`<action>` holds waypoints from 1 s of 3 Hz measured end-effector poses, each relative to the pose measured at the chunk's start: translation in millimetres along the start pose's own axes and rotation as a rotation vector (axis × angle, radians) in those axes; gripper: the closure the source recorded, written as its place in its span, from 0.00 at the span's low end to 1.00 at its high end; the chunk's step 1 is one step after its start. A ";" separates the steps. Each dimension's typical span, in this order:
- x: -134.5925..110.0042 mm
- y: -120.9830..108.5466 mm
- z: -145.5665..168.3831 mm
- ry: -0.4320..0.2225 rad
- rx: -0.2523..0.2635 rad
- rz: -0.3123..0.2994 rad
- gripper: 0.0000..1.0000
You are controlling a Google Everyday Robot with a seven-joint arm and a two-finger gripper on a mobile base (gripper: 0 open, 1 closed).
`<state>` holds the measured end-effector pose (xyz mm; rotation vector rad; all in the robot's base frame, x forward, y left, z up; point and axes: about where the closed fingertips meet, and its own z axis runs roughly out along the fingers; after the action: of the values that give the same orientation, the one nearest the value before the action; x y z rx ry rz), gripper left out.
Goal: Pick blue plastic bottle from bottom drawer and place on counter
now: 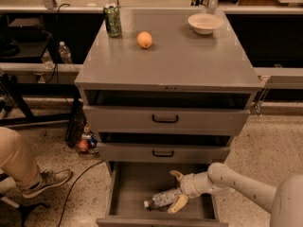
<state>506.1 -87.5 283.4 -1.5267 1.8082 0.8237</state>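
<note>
The blue plastic bottle [162, 198] lies on its side on the floor of the open bottom drawer [128, 188], cap pointing left. My gripper [177, 190] reaches in from the right, open, with one yellowish finger behind the bottle's right end and the other in front of it. The counter [180, 60] is the grey top of the cabinet above.
On the counter stand a green drink can [112, 20], an orange [144, 39] and a white bowl [204, 23]. Two shut drawers with black handles [164, 119] are above the open one. A person's leg and shoe [45, 180] are at the lower left.
</note>
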 end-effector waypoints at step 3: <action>30.9 -15.3 17.4 0.032 -0.008 -0.082 0.00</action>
<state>518.3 -94.3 247.3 -1.6161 1.7540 0.7721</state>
